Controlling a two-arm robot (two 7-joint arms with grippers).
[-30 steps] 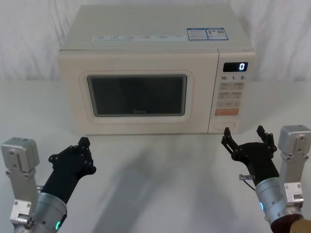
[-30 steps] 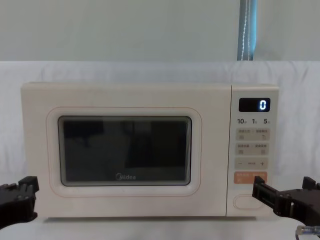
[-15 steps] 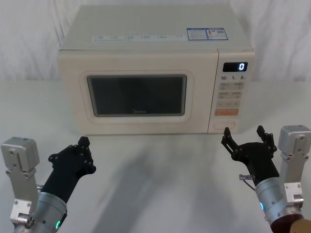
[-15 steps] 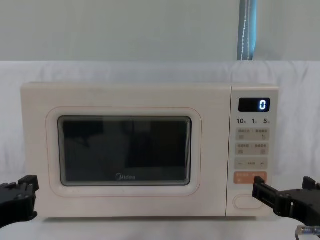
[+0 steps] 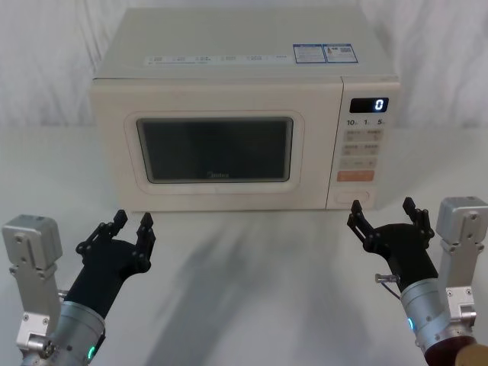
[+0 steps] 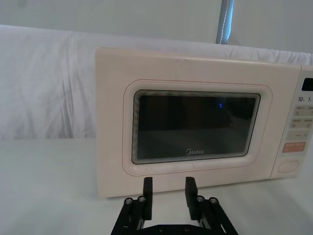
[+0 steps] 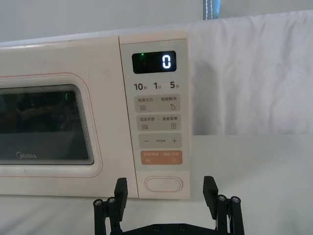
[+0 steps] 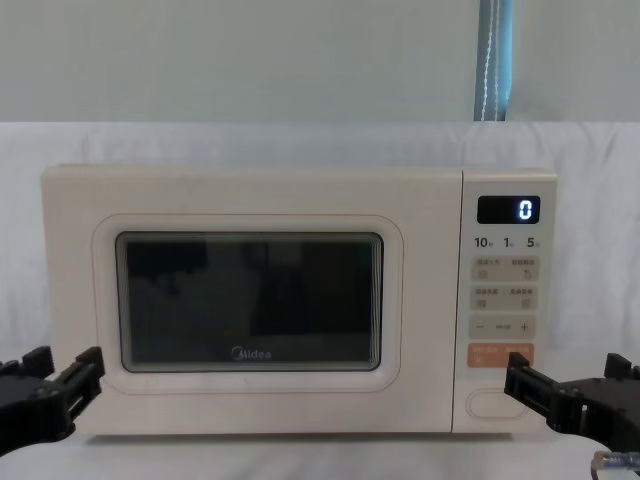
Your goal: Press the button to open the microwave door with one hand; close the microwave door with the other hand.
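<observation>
A: Where does the microwave [image 5: 245, 114] stand?

B: I see it toward the far edge of the bench [image 5: 252, 274], which is draped in white cloth. Its front faces me squarely. The microwave door [image 5: 217, 147] is shut flush, the dark window takes up most of it, and the Midea logo sits under the glass. The control panel is on the right, and its display [image 5: 369, 105] reads 0.

A: And the button [image 7: 163, 184]?

B: It sits at the bottom of that panel, just under the orange key [image 7: 161, 157]. In the right wrist view it lies between the two fingertips but farther off, untouched.

A: Where are the arms?

B: I have the right gripper [image 5: 381, 213] near the front right corner of the bench, level with the panel and short of it. Its jaws stand wide apart, holding nothing. The left gripper [image 5: 131, 225] is near the front left corner, before the door's lower left corner and apart from it. Its jaws stand a little apart, also bare.
</observation>
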